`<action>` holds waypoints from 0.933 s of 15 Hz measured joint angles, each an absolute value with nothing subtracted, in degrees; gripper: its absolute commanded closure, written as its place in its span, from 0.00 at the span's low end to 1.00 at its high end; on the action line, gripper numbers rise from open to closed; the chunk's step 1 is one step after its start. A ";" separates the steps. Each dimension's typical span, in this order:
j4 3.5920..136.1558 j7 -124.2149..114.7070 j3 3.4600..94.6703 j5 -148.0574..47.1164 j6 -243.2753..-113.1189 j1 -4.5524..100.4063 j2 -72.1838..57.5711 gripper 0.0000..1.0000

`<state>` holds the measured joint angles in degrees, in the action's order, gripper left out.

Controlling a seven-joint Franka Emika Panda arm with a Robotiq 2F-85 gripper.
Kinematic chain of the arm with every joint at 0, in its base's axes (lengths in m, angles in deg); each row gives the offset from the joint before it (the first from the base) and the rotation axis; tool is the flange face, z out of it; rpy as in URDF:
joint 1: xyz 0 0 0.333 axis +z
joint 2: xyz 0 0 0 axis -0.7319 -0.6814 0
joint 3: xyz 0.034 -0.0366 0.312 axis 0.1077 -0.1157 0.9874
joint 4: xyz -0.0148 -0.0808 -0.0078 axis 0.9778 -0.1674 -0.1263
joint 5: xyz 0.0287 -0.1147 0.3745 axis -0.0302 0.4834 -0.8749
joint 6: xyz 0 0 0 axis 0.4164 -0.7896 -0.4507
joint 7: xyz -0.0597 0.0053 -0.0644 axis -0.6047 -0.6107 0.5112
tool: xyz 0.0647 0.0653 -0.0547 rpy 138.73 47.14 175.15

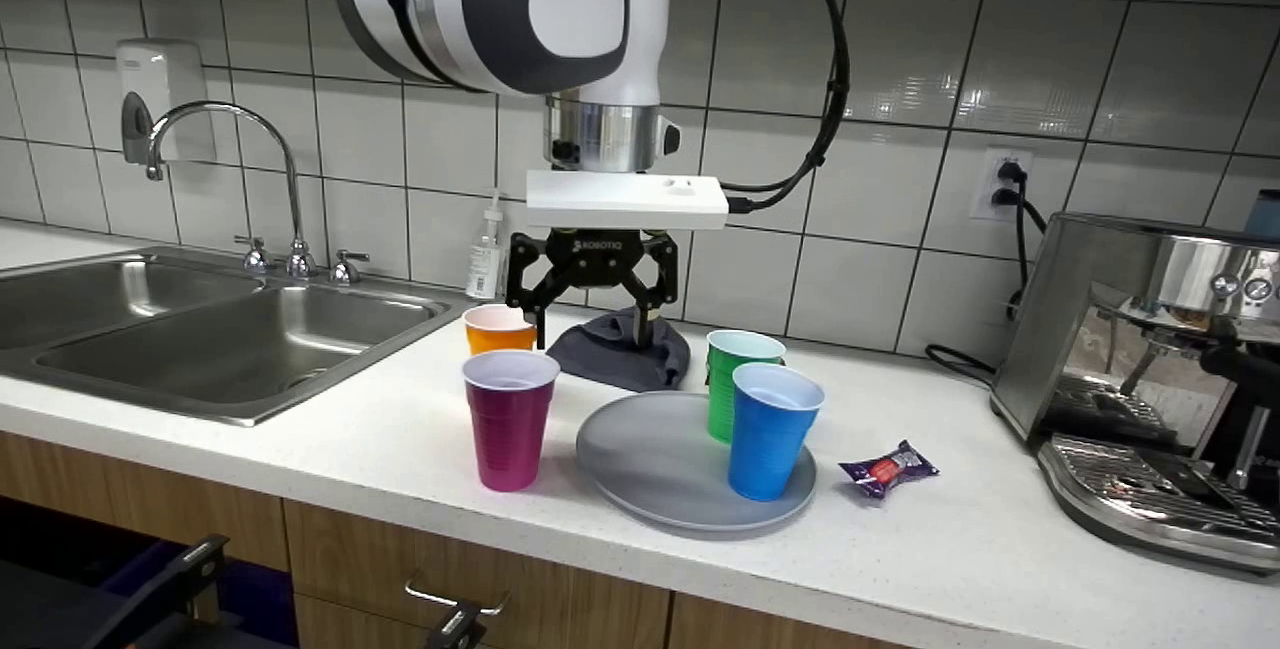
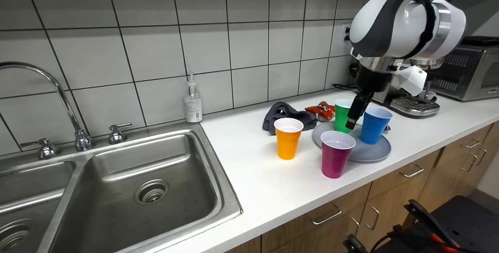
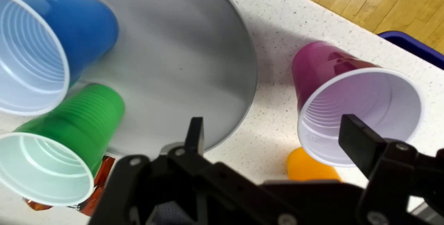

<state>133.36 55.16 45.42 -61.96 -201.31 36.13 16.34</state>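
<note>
My gripper (image 1: 591,337) hangs above the counter, fingers apart, nothing between them. In the wrist view one finger (image 3: 360,138) overlaps the mouth of a magenta cup (image 3: 319,62); contact is not apparent. An orange cup (image 2: 287,145) stands nearer the sink, and the wrist view shows only part of it. On a round grey plate (image 1: 650,459) are an upright blue cup (image 1: 768,449) and, behind it, a green cup (image 1: 730,389). A dark grey cloth (image 1: 620,364) lies crumpled behind the plate.
A double sink (image 2: 156,167) with a faucet (image 1: 290,189) adjoins the counter. A soap bottle (image 2: 193,107) stands by the wall. A purple-wrapped packet (image 1: 888,470) lies beside the plate, an orange-red packet (image 2: 322,110) behind it. A coffee machine (image 1: 1150,329) stands at the far end.
</note>
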 measured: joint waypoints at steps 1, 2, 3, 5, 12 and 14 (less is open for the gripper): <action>133.76 52.65 45.42 -60.28 -201.74 36.34 16.87 0.00; 134.23 49.78 45.43 -58.11 -202.06 36.48 17.47 0.00; 134.69 46.64 45.48 -55.51 -202.11 36.50 18.06 0.00; 135.56 39.60 45.65 -49.68 -202.07 36.49 19.03 0.00; 136.26 23.90 46.39 -39.88 -200.25 36.81 20.13 0.00; 136.26 23.90 46.16 -39.89 -200.31 36.95 19.93 0.00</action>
